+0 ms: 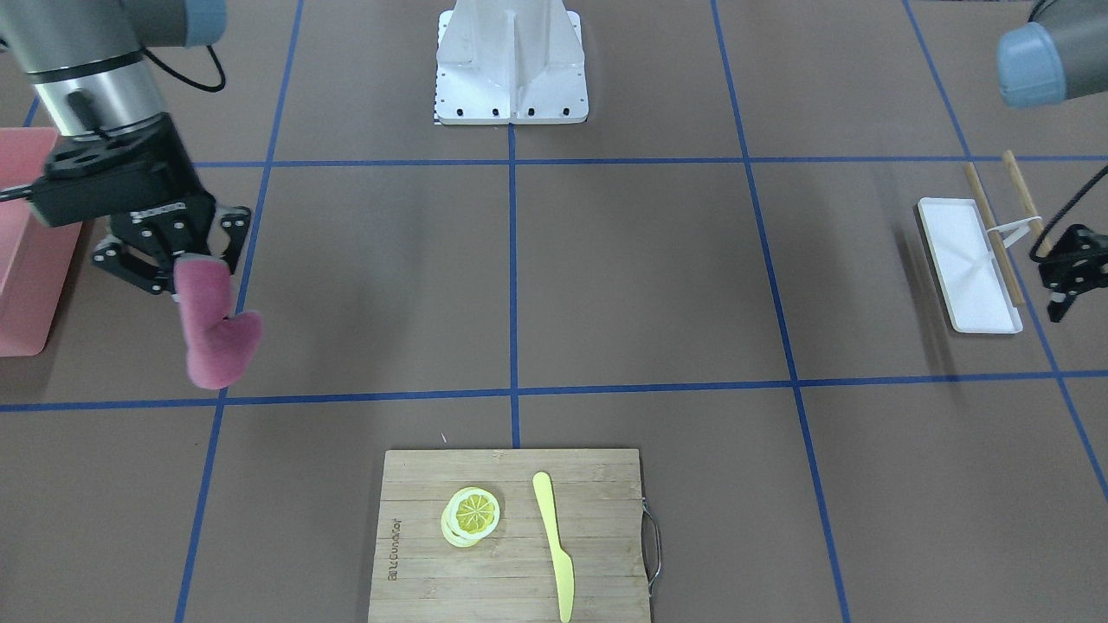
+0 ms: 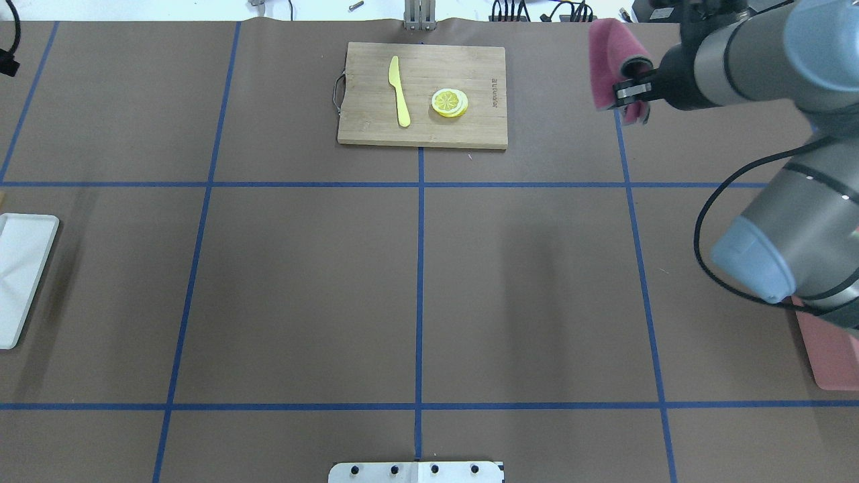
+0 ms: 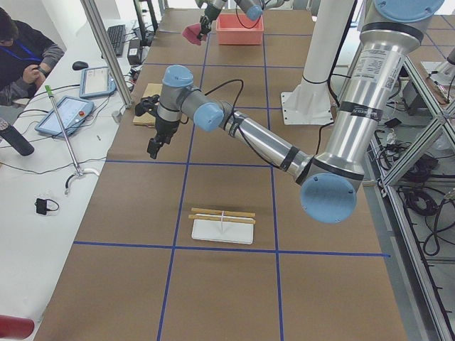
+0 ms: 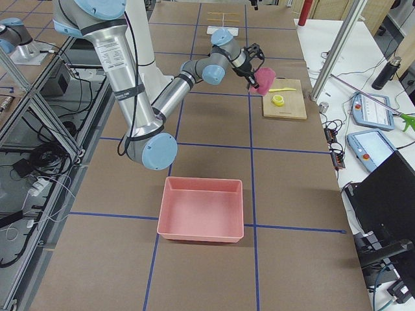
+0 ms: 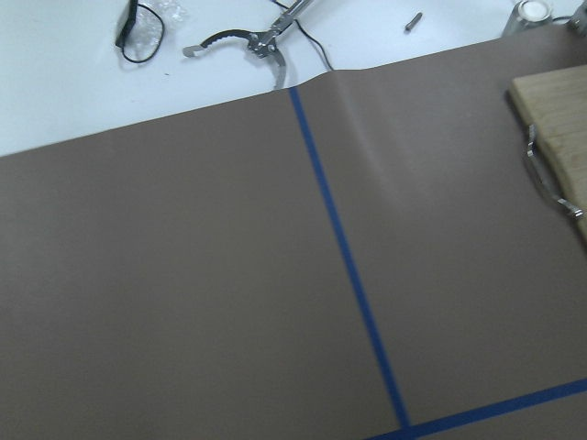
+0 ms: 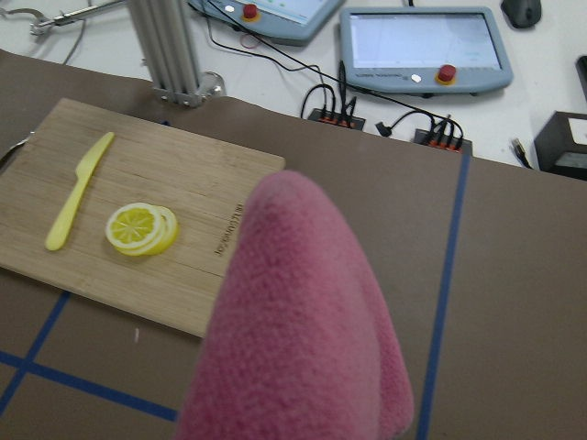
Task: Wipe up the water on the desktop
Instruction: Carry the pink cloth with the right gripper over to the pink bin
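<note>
The desktop [image 1: 640, 277] is a flat brown surface with blue tape lines; I cannot make out any water on it. My right gripper [image 1: 186, 253] is shut on a pink cloth [image 1: 216, 337] and holds it in the air, hanging down, above a blue line. In the overhead view the cloth [image 2: 607, 64] is at the far right, right of the cutting board. It covers the lower middle of the right wrist view [image 6: 303, 330]. My left gripper [image 1: 1069, 277] hovers beside the white tray, cut off by the frame edge; it is open.
A bamboo cutting board [image 1: 511, 536] holds lemon slices [image 1: 472, 512] and a yellow knife [image 1: 554, 545]. A white tray [image 1: 965, 264] with chopsticks [image 1: 995, 234] lies by the left gripper. A pink bin [image 4: 202, 208] sits on the robot's right. The white robot base [image 1: 511, 65] is centred.
</note>
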You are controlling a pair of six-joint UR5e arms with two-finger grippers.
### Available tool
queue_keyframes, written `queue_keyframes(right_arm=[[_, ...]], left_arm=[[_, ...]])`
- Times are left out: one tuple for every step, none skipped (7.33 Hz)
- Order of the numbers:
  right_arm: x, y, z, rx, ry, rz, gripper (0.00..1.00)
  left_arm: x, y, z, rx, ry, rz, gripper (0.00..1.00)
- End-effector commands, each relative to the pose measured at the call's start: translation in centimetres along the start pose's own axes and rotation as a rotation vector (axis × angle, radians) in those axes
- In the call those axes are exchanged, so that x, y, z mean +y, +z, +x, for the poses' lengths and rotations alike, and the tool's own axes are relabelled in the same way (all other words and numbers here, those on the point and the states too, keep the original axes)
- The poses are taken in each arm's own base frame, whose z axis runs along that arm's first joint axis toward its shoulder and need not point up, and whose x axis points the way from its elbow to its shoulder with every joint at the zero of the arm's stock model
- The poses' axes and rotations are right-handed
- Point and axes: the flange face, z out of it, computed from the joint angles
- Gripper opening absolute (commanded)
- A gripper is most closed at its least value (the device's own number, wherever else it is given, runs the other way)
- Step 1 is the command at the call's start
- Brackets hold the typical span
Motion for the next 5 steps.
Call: queue_keyframes(right_arm=[[1.2, -3.3, 12.8, 0.015, 0.097, -0.115, 0.0], [3.2, -3.9, 17.8, 0.072, 0.022, -0.143, 0.0], [5.4, -5.0, 22.4, 0.125, 0.003, -0.182, 0.0], [8.7, -6.3, 26.8, 0.146, -0.019, -0.226, 0.0], [12.9, -7.4, 30.6, 0.149, -0.014, -0.277, 0.0]], left_arm=[[3.4, 2.0, -10.5, 0.026, -0.032, -0.091, 0.99], [4.4, 3.3, -12.4, 0.049, -0.008, -0.119, 0.99], [4.8, 4.1, -13.0, 0.053, 0.018, -0.138, 0.99], [5.1, 4.1, -13.6, 0.048, 0.008, -0.139, 0.99], [6.6, 4.8, -14.0, 0.049, 0.01, -0.15, 0.99]])
